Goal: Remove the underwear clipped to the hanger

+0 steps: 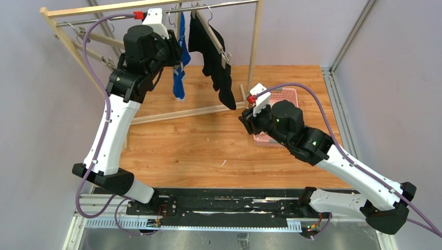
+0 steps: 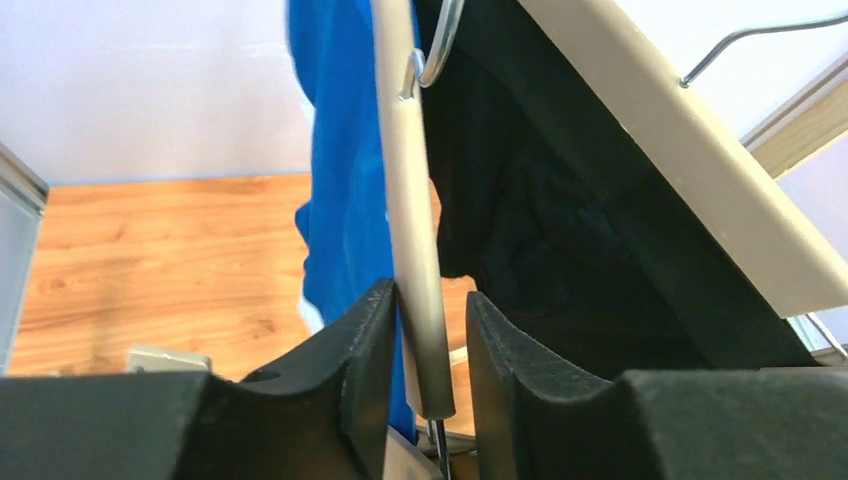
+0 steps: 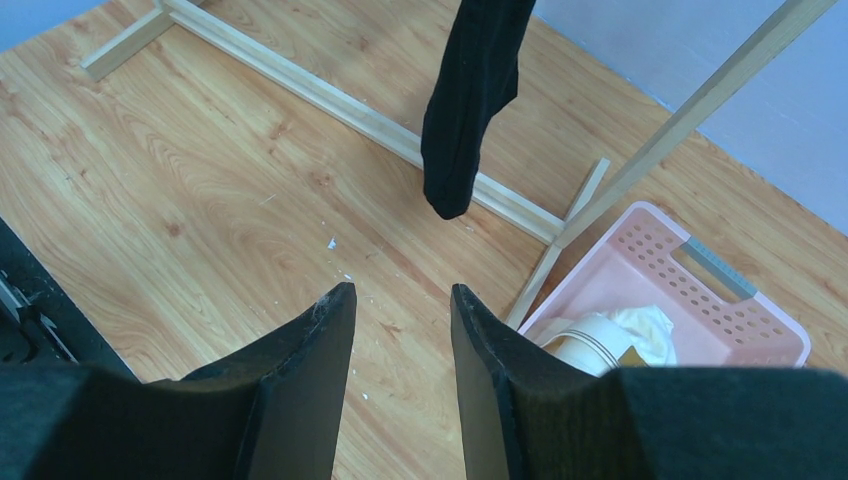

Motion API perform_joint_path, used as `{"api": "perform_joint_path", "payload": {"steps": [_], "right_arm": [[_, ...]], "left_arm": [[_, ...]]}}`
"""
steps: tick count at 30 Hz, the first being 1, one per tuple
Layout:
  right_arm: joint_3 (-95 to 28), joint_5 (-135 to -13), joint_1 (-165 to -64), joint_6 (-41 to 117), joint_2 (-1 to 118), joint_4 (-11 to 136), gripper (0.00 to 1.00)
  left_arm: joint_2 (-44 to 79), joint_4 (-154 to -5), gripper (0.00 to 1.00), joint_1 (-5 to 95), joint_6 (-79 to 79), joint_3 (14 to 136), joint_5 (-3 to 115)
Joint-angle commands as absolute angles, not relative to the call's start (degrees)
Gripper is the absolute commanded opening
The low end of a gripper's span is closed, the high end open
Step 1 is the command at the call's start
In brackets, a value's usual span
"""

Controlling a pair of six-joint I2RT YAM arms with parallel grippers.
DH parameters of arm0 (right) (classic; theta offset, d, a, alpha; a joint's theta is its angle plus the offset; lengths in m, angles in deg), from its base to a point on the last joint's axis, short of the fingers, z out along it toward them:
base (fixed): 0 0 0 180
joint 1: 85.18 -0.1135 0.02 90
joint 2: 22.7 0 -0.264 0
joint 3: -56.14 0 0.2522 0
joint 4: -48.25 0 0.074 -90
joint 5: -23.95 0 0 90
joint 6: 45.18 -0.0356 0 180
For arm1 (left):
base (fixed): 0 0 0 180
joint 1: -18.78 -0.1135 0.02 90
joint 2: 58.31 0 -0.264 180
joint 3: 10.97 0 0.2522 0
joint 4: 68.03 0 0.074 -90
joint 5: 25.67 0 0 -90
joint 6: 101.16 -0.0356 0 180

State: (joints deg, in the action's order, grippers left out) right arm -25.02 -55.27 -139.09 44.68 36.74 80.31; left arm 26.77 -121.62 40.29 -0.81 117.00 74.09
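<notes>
Two arms are out over the wooden table (image 1: 198, 151). Nearest, just right of centre in the top view, the right gripper (image 1: 244, 121) hangs low, jaws apart, nothing between them; its wrist view shows only bare boards under the fingers (image 3: 310, 350).

Just beyond it, in the lower right of that wrist view, sits the pink basket (image 3: 745, 320), and the cream briefs (image 3: 640, 325) lie crumpled inside.

Further back stands the wooden rack (image 1: 255, 41), its base bar on the table and its rail across the top of the frame. The black briefs (image 1: 219, 67) hang from a pale hanger on that rail, their tail dangling near the base bar, well clear of the right gripper.

Up at the upper left of the top view, the left gripper (image 1: 180, 54) is raised right against the blue briefs (image 1: 179, 83), which hang to the left of the black pair. Its wrist view shows a cream hanger (image 2: 410, 200) bar standing between the fingertips: it touches the left-hand finger, a gap shows on the other side, so the jaws are apart, not clamped. Blue cloth hangs left of that bar, black cloth right.
</notes>
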Motion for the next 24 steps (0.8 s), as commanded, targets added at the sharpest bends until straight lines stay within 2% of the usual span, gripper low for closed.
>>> {"api": "perform_joint_path", "payload": {"steps": [1, 3, 6, 7, 24], "right_arm": [[-23.7, -54.2, -140.3, 44.2, 35.9, 79.5, 0.41], [-23.4, -54.3, -140.3, 44.0, 36.0, 79.4, 0.41], [-23.3, -54.4, -140.3, 43.9, 36.2, 79.2, 0.41], [-23.4, -54.4, -140.3, 43.8, 36.3, 79.2, 0.42], [-22.6, -53.6, -140.3, 43.8, 37.6, 78.5, 0.43]], "left_arm": [[24.1, -118.5, 0.33, 40.7, -1.6, 117.4, 75.2], [24.1, -118.5, 0.26, 40.7, -1.7, 117.5, 75.2], [23.9, -118.4, 0.03, 40.7, -1.9, 117.6, 75.2], [24.0, -118.2, 0.00, 40.7, -2.0, 117.7, 75.0], [20.8, -115.4, 0.00, 40.7, -5.1, 119.5, 73.0]]}}
